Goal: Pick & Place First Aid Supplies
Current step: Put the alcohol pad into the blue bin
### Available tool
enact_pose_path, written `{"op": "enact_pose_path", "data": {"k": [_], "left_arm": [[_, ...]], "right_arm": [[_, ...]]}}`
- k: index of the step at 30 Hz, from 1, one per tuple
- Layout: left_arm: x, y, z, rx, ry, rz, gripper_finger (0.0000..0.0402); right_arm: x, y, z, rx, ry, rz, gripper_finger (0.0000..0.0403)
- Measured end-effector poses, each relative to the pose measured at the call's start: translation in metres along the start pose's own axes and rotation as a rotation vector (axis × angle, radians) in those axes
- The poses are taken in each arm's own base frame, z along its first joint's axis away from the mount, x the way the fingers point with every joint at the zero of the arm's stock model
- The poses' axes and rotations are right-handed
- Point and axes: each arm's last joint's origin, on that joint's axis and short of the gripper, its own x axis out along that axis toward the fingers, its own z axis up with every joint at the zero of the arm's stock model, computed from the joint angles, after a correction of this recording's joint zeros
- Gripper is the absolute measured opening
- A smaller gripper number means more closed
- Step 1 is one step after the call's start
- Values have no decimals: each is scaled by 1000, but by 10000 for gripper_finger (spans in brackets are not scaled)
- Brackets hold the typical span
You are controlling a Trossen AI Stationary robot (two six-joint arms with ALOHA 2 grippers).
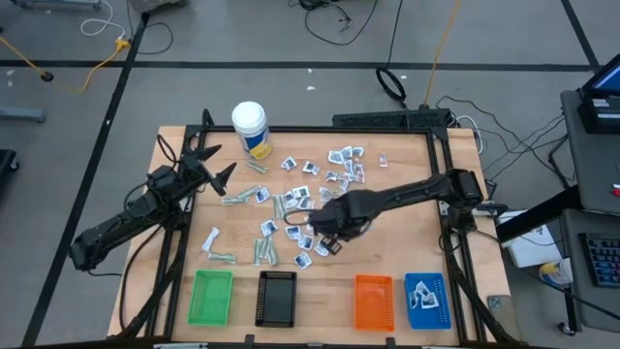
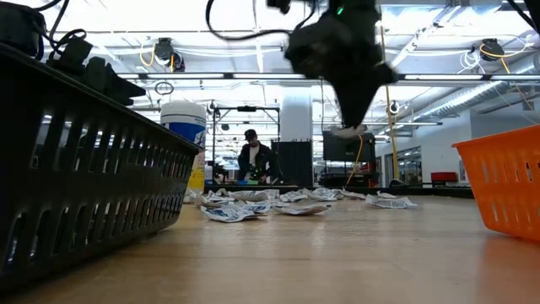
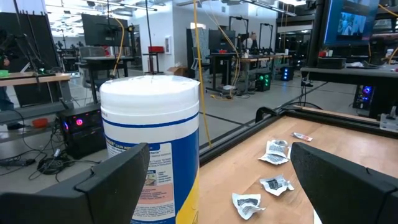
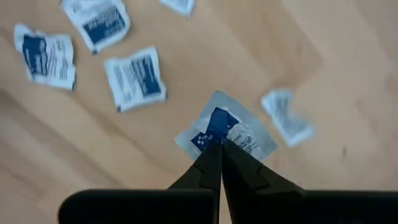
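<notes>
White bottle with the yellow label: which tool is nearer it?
Left. The left tool sits open just beside the bottle; the right tool is far off mid-table, shut on a sachet.

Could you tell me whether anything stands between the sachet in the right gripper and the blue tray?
Nothing visible does. The right gripper holds the white-and-blue sachet above the table, and only bare wood lies between it and the blue tray.

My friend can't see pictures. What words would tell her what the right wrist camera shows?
The right gripper, its two dark fingers shut, pinches the corner of a square white-and-blue sachet above a wooden table. More sachets lie on the table below, three white-and-blue ones to one side and a paler one close by.
</notes>
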Motion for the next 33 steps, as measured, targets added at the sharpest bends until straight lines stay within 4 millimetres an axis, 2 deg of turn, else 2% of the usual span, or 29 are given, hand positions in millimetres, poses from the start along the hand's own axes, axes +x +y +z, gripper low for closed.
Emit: {"op": "enact_pose_path", "data": {"k": [7, 14, 24, 33], "left_arm": [[0, 0, 0, 0, 0, 0, 397], [0, 0, 0, 0, 0, 0, 397], [0, 0, 0, 0, 0, 0, 397], [0, 0, 0, 0, 0, 0, 397]], "right_arm": [[-23, 10, -46, 145, -4, 4, 0], [-32, 7, -103, 281, 2, 10, 0], [-39, -13, -182, 383, 33, 6, 0], [-40, -36, -240, 397, 87, -16, 0]]}}
